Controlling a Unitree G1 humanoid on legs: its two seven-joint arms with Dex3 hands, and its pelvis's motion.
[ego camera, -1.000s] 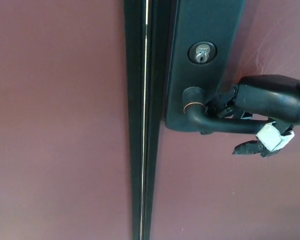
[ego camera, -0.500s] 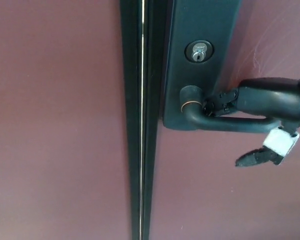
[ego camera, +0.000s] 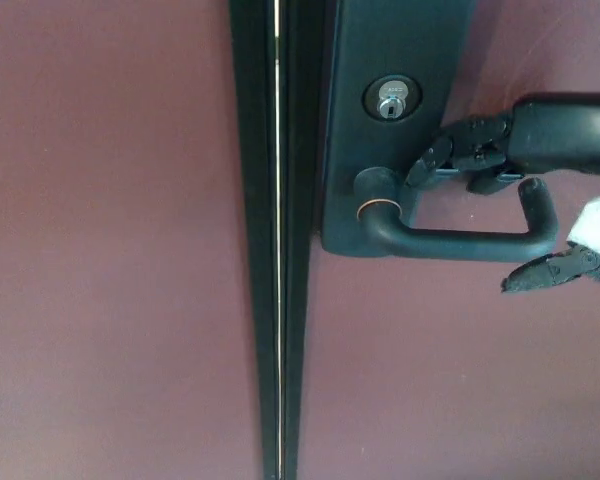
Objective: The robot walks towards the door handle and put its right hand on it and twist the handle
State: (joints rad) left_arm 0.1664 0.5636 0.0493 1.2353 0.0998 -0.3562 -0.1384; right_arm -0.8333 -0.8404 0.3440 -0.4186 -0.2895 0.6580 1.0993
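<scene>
Here the right hand's fingers [ego camera: 450, 152] are spread, clamped on nothing, just above the door handle [ego camera: 450, 243], thumb below its far end. The right hand [ego camera: 540, 170] reaches in level from the right. The handle juts rightward off the dark plate [ego camera: 400, 40], below the keyhole [ego camera: 391, 100].

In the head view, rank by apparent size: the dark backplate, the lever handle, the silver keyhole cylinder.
1. Dark metal backplate, though it is cut off at the top edge.
2. Dark curved lever handle.
3. Round silver keyhole cylinder, clearly smallest.
</scene>
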